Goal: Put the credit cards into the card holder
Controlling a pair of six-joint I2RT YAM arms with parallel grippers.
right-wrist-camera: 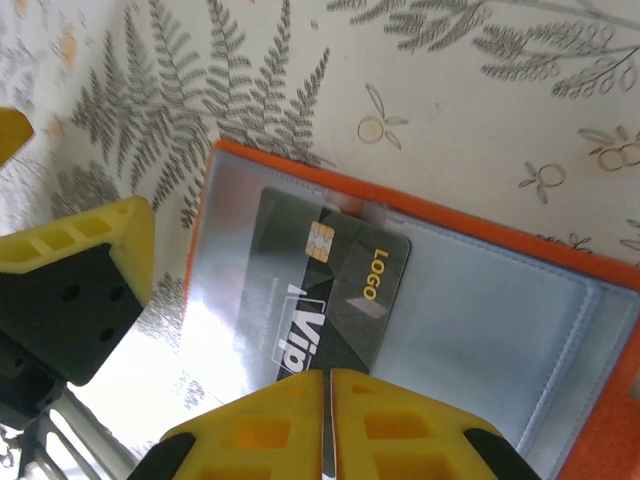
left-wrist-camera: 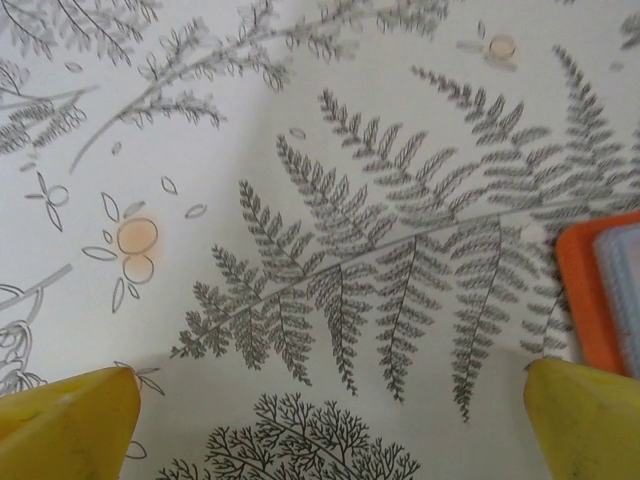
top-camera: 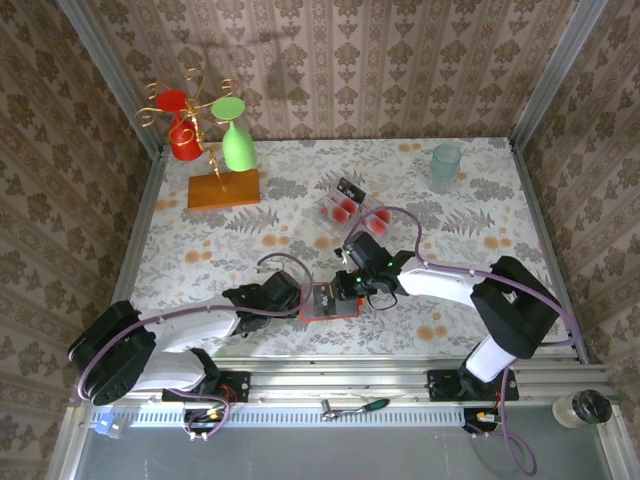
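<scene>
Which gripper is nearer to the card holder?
Right. The right gripper hangs over the open card holder, its closed tips at the credit card lying on it; the left gripper, open, sits just beside the holder's edge.

A glossy clear plastic sleeve is seen over the smooth grey-blue lining of the orange card holder [right-wrist-camera: 500, 320], a sleek dark plastic credit card [right-wrist-camera: 335, 290] is marked by a metallic chip, and a matt printed tablecloth [right-wrist-camera: 470, 120] is spread beneath.
</scene>
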